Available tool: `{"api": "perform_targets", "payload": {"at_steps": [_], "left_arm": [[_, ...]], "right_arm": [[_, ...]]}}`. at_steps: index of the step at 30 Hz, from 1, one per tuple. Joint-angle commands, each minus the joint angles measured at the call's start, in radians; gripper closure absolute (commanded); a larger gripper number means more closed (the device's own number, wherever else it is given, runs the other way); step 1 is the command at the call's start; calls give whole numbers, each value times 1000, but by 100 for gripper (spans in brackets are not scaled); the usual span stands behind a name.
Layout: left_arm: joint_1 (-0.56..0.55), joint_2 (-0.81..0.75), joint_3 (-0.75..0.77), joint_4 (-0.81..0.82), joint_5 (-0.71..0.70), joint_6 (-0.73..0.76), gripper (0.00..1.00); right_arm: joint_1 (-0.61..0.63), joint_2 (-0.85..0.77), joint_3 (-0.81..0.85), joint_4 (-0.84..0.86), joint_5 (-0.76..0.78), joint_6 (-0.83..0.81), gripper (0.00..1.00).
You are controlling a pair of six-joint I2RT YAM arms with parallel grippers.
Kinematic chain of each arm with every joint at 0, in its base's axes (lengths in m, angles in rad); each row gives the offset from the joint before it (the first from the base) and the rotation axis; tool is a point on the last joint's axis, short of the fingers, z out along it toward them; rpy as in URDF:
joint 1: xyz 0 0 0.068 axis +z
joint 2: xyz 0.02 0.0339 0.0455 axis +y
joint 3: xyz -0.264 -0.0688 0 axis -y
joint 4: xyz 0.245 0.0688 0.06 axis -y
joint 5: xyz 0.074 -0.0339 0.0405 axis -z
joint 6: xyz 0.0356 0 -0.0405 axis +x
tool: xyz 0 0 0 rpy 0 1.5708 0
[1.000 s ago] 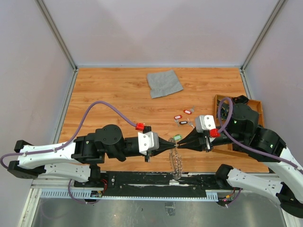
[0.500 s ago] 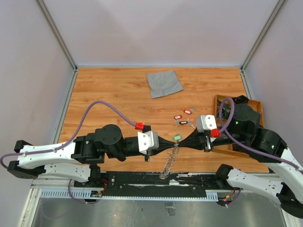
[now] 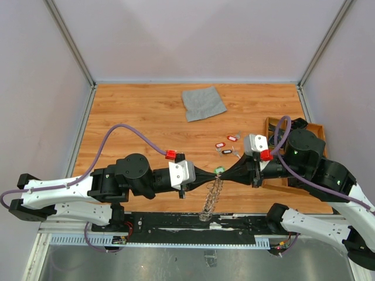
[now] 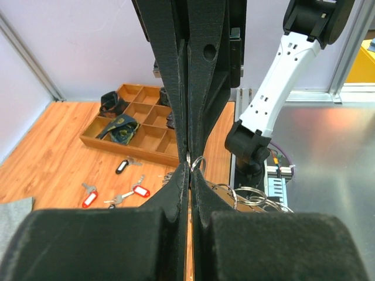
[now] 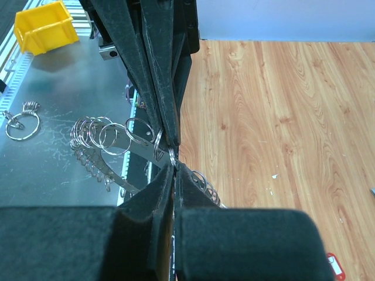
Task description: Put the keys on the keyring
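Note:
The keyring [image 3: 211, 196], a silvery band fringed with small split rings, hangs in the air between both gripper tips above the table's near edge. My left gripper [image 3: 215, 176] is shut on one of its small rings [image 4: 197, 164]. My right gripper [image 3: 225, 174] meets it tip to tip and is shut on a small ring [image 5: 171, 156] of the same keyring [image 5: 105, 138]. A green-tagged key [image 3: 220, 170] sits right at the two tips; I cannot tell what holds it. Two red-tagged keys [image 3: 220, 144] [image 3: 232, 138] and a black-tagged key [image 3: 227, 151] lie on the wood just behind.
A grey cloth [image 3: 203, 103] lies at the back of the table. A wooden tray [image 3: 317, 126] with black parts stands at the right, behind the right arm. A yellow bin [image 5: 44, 23] and a loose ring [image 5: 21, 126] rest on the metal surface below the table's edge.
My right gripper has shut on a small ring at the left gripper's tip. The hanging keyring swung to the left and back a little. The left gripper stayed shut.

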Motion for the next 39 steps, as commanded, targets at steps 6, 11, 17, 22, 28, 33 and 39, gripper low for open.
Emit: {"api": "perform_targets", "payload": {"at_steps": [6, 11, 17, 22, 28, 33, 39], "left_arm": [[-5, -39, 11, 63, -3, -3, 99], [-6, -49, 2, 77, -23, -7, 99], [-6, -60, -12, 106, -43, -8, 99], [-5, -59, -15, 115, -50, -7, 99], [-5, -52, -16, 110, -52, -4, 99], [-5, -49, -17, 105, -53, -8, 99], [-6, -48, -19, 99, -53, -11, 99]], "right_arm": [[12, -9, -8, 41, 86, 106, 99], [12, -17, -18, 54, 96, 127, 100], [12, -25, -37, 98, 104, 161, 99], [13, -26, -43, 116, 122, 186, 99], [12, -24, -42, 134, 147, 216, 93], [12, -52, -34, 134, 189, 198, 69], [12, -85, -16, 121, 281, 174, 61]]}}
